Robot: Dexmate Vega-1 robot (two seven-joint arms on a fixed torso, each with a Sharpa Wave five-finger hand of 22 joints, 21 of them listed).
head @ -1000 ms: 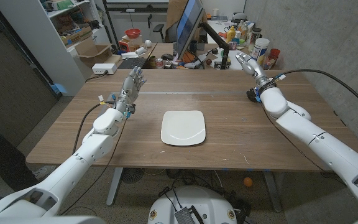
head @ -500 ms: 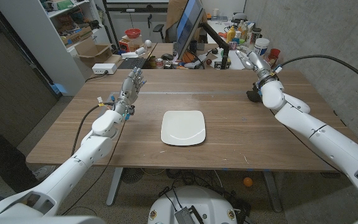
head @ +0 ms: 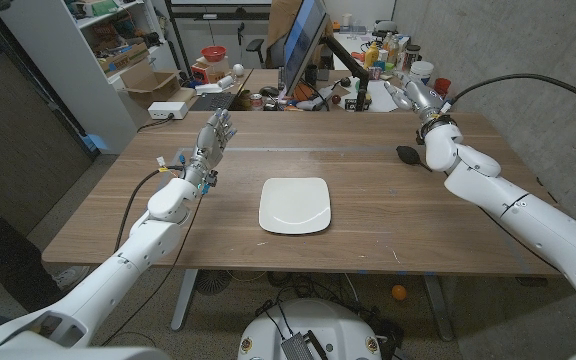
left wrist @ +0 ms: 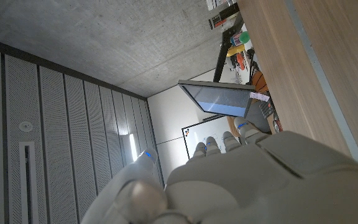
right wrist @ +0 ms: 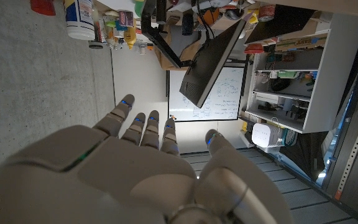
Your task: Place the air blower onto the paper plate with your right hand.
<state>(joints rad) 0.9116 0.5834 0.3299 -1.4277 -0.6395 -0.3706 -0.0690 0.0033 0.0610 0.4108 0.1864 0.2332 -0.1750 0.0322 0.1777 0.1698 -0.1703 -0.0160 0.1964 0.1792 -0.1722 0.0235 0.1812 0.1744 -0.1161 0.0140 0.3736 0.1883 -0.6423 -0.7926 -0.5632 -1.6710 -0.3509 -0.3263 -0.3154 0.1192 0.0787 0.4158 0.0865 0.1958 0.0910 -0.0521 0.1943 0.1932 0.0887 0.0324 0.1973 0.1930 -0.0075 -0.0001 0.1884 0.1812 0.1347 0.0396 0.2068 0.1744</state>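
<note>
At the table's (head: 368,240) far right corner, my right hand (head: 415,96) is raised above the surface with its fingers (right wrist: 143,124) spread apart and nothing in them; the right wrist view shows the same, its fingers fanned out toward a monitor (right wrist: 211,62) and shelves (right wrist: 291,81). Just beside that wrist, on the wood near the right edge, lies the blower (head: 408,154), a small dark object that I can see almost whole, though the forearm stands close against it; I cannot tell whether the arm touches it. Near the middle of the table sits the plate (head: 295,205), white and square with rounded corners, well apart from the blower and bare on top. On the far left side my left hand (head: 213,133) is held up over the wood, fingers extended and apart, holding nothing; in the left wrist view I see its back (left wrist: 241,180) and fingertips (left wrist: 219,144) pointing toward the monitor beyond the table edge.
</note>
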